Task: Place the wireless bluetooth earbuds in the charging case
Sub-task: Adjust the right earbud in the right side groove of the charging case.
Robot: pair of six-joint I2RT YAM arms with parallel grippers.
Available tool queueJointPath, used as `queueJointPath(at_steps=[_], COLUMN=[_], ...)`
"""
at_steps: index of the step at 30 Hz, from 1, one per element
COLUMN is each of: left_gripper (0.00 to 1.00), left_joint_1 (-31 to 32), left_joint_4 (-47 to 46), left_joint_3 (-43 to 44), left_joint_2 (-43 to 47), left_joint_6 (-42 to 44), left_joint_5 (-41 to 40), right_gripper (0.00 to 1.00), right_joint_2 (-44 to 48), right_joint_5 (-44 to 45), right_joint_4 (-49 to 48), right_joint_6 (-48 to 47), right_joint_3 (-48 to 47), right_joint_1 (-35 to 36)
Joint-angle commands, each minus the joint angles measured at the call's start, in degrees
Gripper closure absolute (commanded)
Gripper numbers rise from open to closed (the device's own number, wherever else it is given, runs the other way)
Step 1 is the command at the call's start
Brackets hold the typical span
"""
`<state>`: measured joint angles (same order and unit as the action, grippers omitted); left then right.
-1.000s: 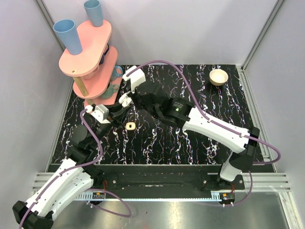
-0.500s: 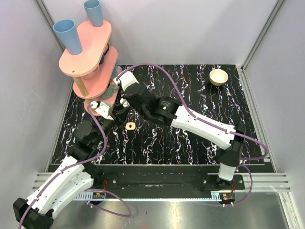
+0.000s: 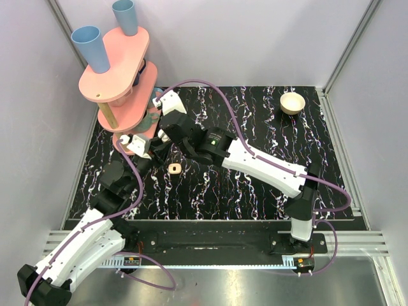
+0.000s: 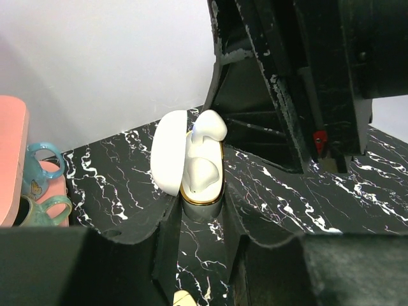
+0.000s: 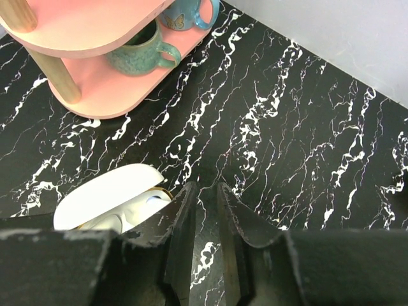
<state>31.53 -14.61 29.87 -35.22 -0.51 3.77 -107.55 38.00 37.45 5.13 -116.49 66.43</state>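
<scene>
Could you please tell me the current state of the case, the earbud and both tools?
charging case: lid open, held in the left tool.
earbud: standing in the case, top protruding above the rim.
left tool: shut on the charging case.
right tool: narrowly open, holding nothing.

Tallied on the table: one charging case (image 4: 167,153); one earbud (image 4: 209,127) is counted at its mouth, and a second could not be confirmed. Two blue cups (image 3: 89,46), two mugs (image 5: 137,54), one pink stand (image 3: 121,60), one bowl (image 3: 292,102) and one cream square piece (image 3: 173,167) were recorded.
</scene>
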Motion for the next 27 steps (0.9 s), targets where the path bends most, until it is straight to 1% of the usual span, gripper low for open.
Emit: queueJointPath(at_steps=[1, 7, 10, 11, 14, 15, 17, 19, 20, 21, 24, 27], left_gripper=[1.0, 1.0, 1.0, 1.0, 1.0, 1.0, 1.0, 1.0, 1.0, 1.0, 1.0, 1.0], left_joint_1=[1.9, 2.0, 2.0, 2.0, 2.0, 2.0, 2.0, 2.0, 2.0, 2.0, 2.0, 2.0], left_joint_4=[-5.6, -6.0, -6.0, -5.8, -5.8, -5.9, -5.9, -5.6, -5.7, -6.0, -8.1, -8.1], left_joint_3=[3.4, 3.4, 3.5, 3.4, 2.6, 2.3, 1.8, 1.7, 1.6, 1.4, 0.5, 1.1], left_joint_2=[0.1, -0.6, -0.6, 0.0, 1.3, 1.6, 2.2, 2.3, 2.2, 2.2, 2.0, 0.6], left_joint_6=[0.1, 0.1, 0.1, 0.1, 0.1, 0.1, 0.1, 1.7, 2.1, 2.3, 3.3, 4.1], left_joint_5=[7.0, 5.9, 6.2, 5.9, 5.6, 5.5, 5.8, 6.5, 7.6, 8.3, 12.2, 15.5], right_gripper=[0.7, 0.69, 0.7, 0.7, 0.69, 0.69, 0.68, 0.68, 0.68, 0.68, 0.68, 0.68], right_joint_2=[0.9, 1.5, 1.0, 1.0, 2.2, 3.6, 5.7, 10.2, 12.1, 15.5, 21.0, 22.6], right_joint_5=[-12.8, -16.4, -16.8, -16.1, -8.4, -4.3, -1.8, -4.1, -4.9, -8.9, -16.5, -17.4], right_joint_4=[-7.4, -5.5, -5.2, -5.3, -5.6, -6.8, -8.4, -11.8, -13.4, -16.9, -23.7, -25.2], right_joint_6=[3.3, 4.0, 5.0, 4.5, 1.9, 1.0, -0.2, 0.1, 0.8, 0.8, 1.2, 2.1], right_joint_3=[2.1, 1.3, 0.9, 1.2, 2.7, 3.3, 6.0, 8.4, 11.3, 12.8, 19.0, 20.9], right_joint_1=[4.7, 4.8, 4.9, 4.8, 4.8, 4.7, 3.5, 2.0, 0.3, -0.4, -2.0, -2.1])
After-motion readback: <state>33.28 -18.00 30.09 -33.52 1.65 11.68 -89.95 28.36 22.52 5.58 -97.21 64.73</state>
